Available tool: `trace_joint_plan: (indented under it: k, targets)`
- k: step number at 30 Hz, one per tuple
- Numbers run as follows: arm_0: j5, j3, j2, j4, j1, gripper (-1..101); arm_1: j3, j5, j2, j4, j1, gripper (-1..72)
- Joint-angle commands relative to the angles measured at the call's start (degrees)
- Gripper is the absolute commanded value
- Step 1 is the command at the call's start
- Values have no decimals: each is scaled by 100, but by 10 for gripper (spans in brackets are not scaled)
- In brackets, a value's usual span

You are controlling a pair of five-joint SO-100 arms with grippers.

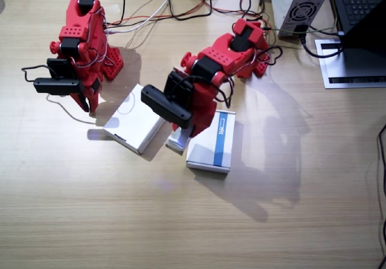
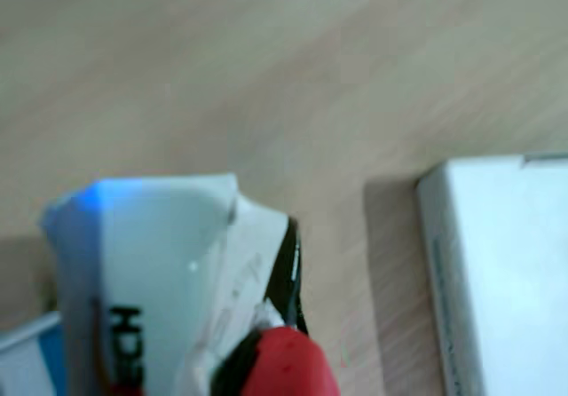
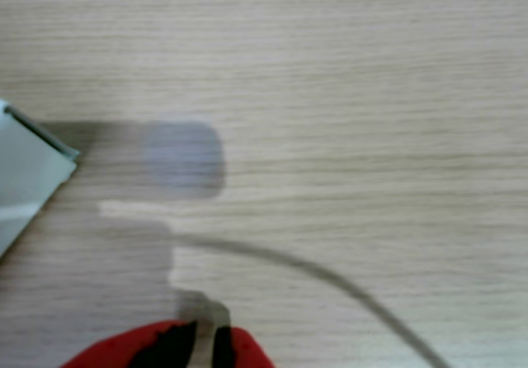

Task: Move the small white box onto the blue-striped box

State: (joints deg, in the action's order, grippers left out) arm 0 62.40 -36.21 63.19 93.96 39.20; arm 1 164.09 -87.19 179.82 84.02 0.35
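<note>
Now we look at the left arm first. It leans low over the gap between the plain white flat box point(image 1: 134, 126) and the blue-striped box point(image 1: 212, 142). The small white box point(image 1: 177, 141) sits in that gap, on the wooden table point(image 1: 181, 221), just beside the striped box and partly hidden under the arm.

In a wrist view the left gripper point(image 2: 266, 334) is right at the little box point(image 2: 160, 272), with a red finger point(image 2: 288, 360) pressed to its side. We think the jaws are closed on it, but the picture is blurry and only one finger shows, so we cannot tell for sure. We also cannot tell if the box is off the table yet.

The right arm waits well apart. Its gripper point(image 3: 202, 339) hangs over bare wood with the jaws pinched together and nothing in them.

To do this step well, we would check the hold first, since a hold on one corner could let the box slip. Then lift it straight up, high enough to clear the edge of the striped box. After that, carry it a short way sideways over the stripe, lower it slowly and flat, and let go only when it rests there.
</note>
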Motion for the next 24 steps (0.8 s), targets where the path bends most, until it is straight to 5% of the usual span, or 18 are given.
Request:
trace_joint_plan:
  k: [1, 9, 24]
  targets:
    - [-202, -475, 817, 193, -281, 111, -62, 114, 158, 132, -26, 42]
    - [18, -1661, 835, 193, -905, 283, -62, 114, 158, 132, -26, 42]
    - [-149, -1793, 993, 193, -967, 413, -62, 114, 158, 132, -26, 42]
